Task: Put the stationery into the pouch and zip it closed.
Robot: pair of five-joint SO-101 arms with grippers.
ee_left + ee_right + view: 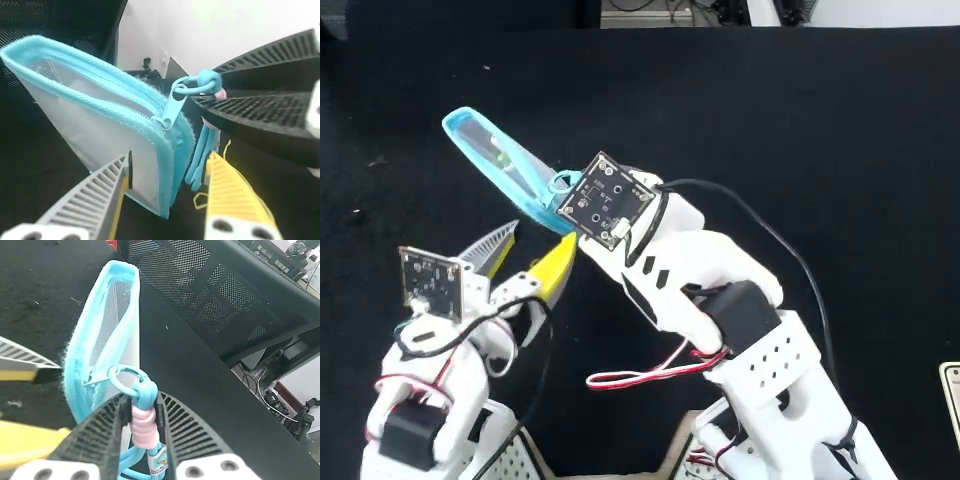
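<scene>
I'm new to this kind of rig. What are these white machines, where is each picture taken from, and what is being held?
These are two small robot arms, side by side at a black table. The high view comes from a fixed camera looking down. The other two views come from a camera on each arm's wrist, looking along its fingers. Between the arms is a light blue pouch with a see-through side. The right gripper, with black fingers, is shut on the zipper pull, a blue cord with a pink bead. The left gripper has one grey and one yellow finger. It is open, with the pouch's near end between its fingers. The zip looks closed along the stretch that shows.
</scene>
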